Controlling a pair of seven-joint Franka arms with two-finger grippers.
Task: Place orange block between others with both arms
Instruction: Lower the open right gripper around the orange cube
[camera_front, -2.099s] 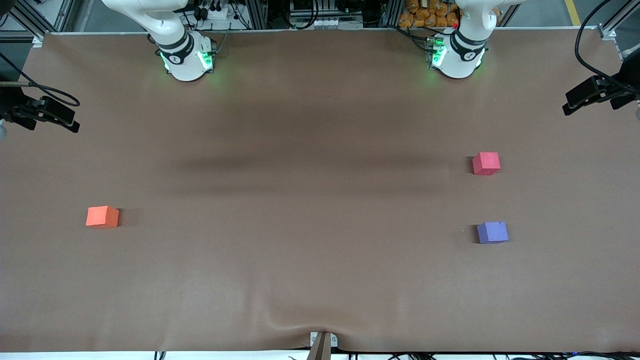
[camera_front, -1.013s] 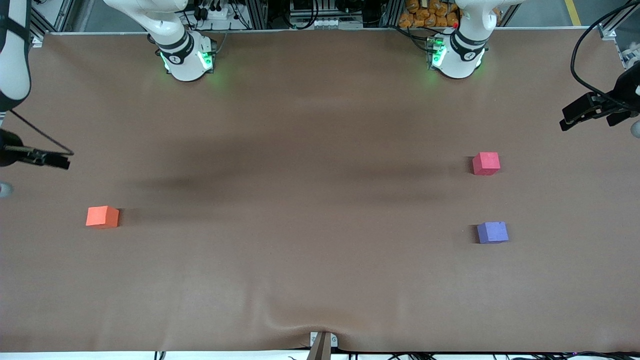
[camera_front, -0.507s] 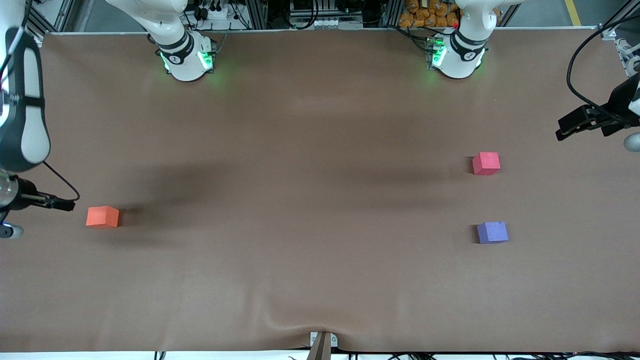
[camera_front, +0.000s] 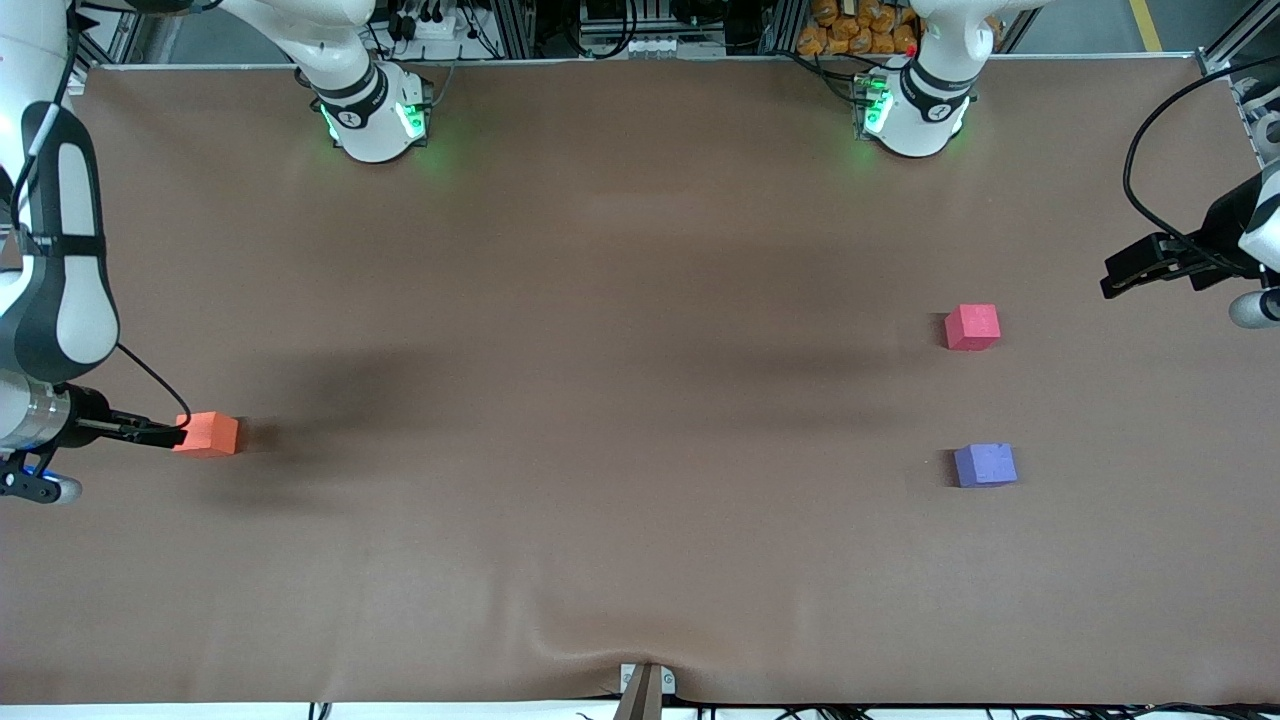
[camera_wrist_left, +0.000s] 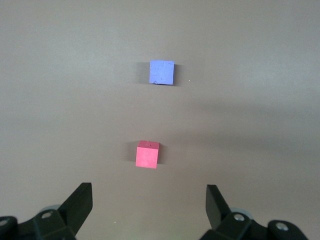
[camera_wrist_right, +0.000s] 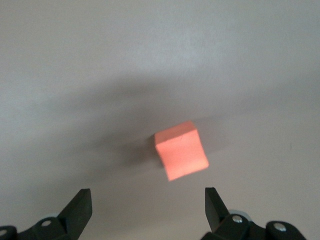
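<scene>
- right gripper (camera_front: 150, 433): arm cut by the front view's edge
- left gripper (camera_front: 1130, 275): likewise cut
- orange block (camera_wrist_right: 181, 150): blurred in the right wrist view

table (camera_front: 640, 250) – brown | orange block (camera_front: 206, 434) | red-pink cube (camera_front: 972, 327) | blue-purple cube (camera_front: 985, 465)
</scene>
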